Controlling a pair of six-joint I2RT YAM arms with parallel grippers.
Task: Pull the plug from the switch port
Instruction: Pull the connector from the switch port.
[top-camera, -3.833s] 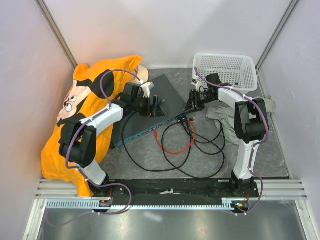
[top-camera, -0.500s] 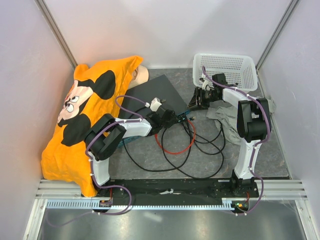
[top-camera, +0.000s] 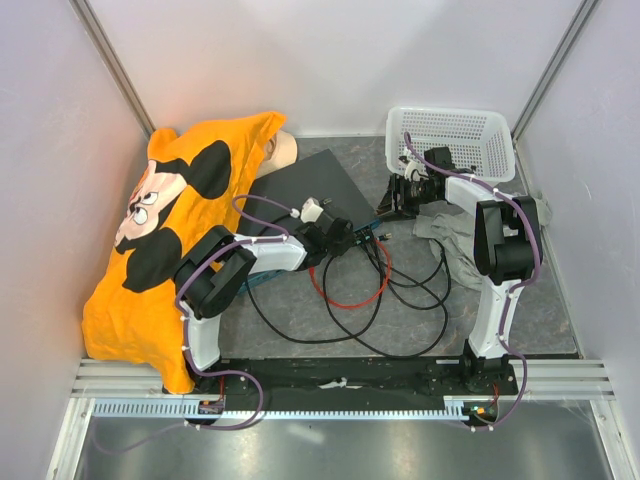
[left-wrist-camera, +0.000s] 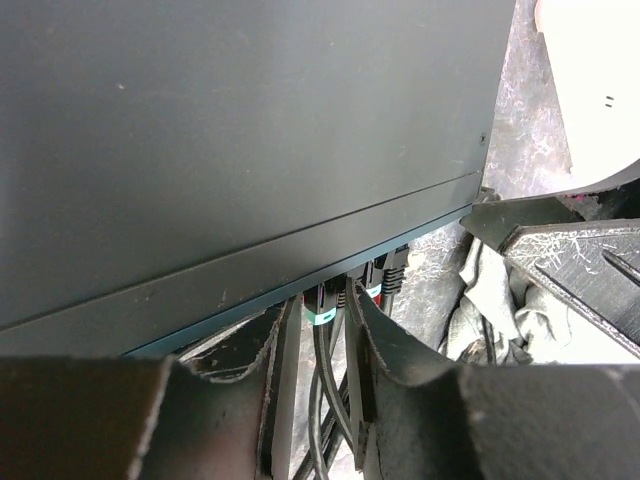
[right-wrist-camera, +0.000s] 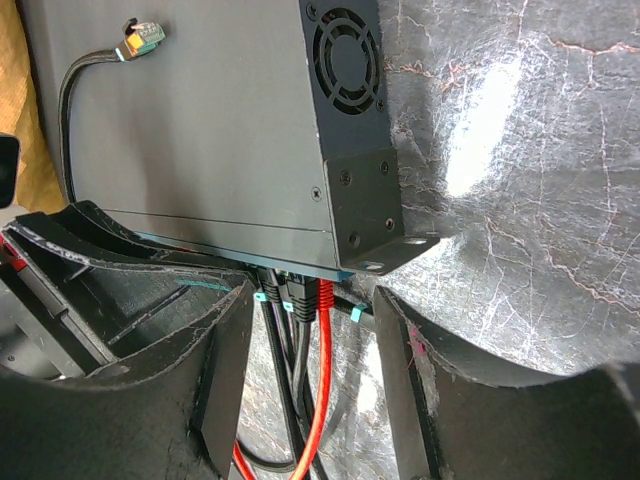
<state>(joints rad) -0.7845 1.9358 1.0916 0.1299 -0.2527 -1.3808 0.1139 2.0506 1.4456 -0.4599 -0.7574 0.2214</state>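
Your left gripper (left-wrist-camera: 320, 300) flanks a black teal-tagged plug (left-wrist-camera: 322, 314) in the front face of the flat dark blue-grey switch (top-camera: 300, 182) lying between the arms, though I cannot tell whether it is clamped, and your right gripper (right-wrist-camera: 312, 300) stands apart at its corner.

Worktop and the items resting on it.
The mottled grey worktop (top-camera: 560, 300) carries the dark switch (top-camera: 300, 185) centrally, an orange shirt (top-camera: 130, 290) at left, a white mesh basket (top-camera: 455, 125) and grey cloth (top-camera: 445, 225) at right, with looped black cables (top-camera: 300, 340) and a red cable (top-camera: 350, 303) nearer the arm bases.
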